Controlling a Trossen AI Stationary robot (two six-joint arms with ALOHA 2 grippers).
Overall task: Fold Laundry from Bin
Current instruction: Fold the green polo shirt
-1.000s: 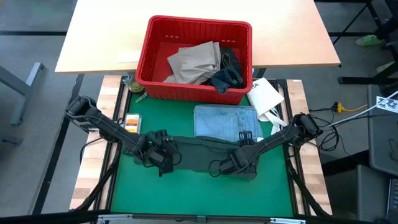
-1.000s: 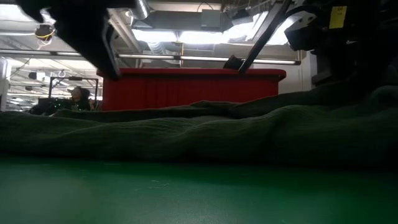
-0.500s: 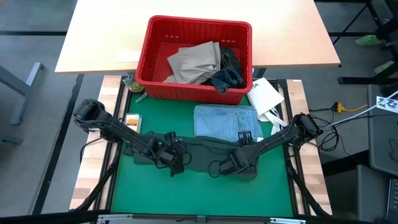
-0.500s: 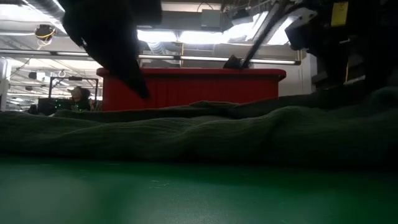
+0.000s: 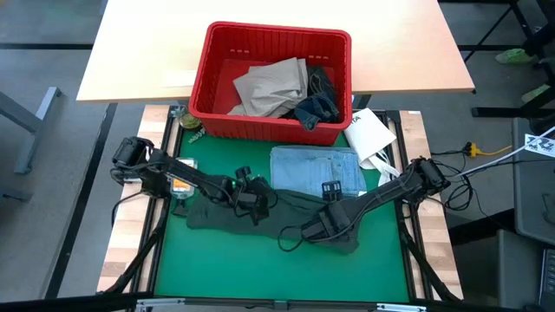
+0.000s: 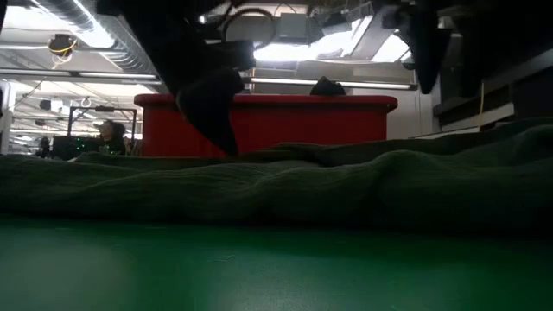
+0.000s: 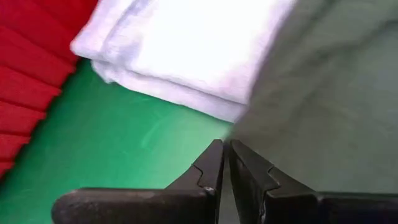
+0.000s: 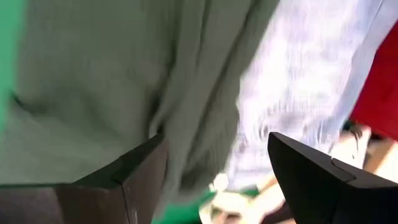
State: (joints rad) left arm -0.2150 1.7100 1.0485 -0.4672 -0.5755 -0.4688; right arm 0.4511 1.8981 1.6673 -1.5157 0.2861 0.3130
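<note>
High view: a dark green garment (image 5: 277, 217) lies spread across the green mat (image 5: 217, 269), its far edge overlapping a folded light blue garment (image 5: 312, 169) that sits just in front of the red bin (image 5: 269, 121). Tan trousers (image 5: 273, 87) and dark jeans (image 5: 316, 104) are heaped inside the bin, which stands where the mat meets a pale wooden tabletop (image 5: 139, 52).

The left gripper (image 5: 251, 201) is over the green garment's far-left part, beside the blue one; its wrist view shows the fingers (image 7: 214, 168) pinched almost together at the green cloth's edge, though whether any fabric is caught between them cannot be told. The right gripper (image 5: 314, 230) rests low over the garment's right half with its fingers (image 8: 311, 180) spread wide and nothing between them.

A white packet (image 5: 368, 134) lies off the mat's far right corner, close to the bin and the right arm. A small orange-and-white item (image 5: 182, 169) sits at the mat's left edge, partly under the left arm. From the low view, the rumpled green cloth (image 6: 276, 186) blocks only the lower part of the bin's wall (image 6: 285, 121).
</note>
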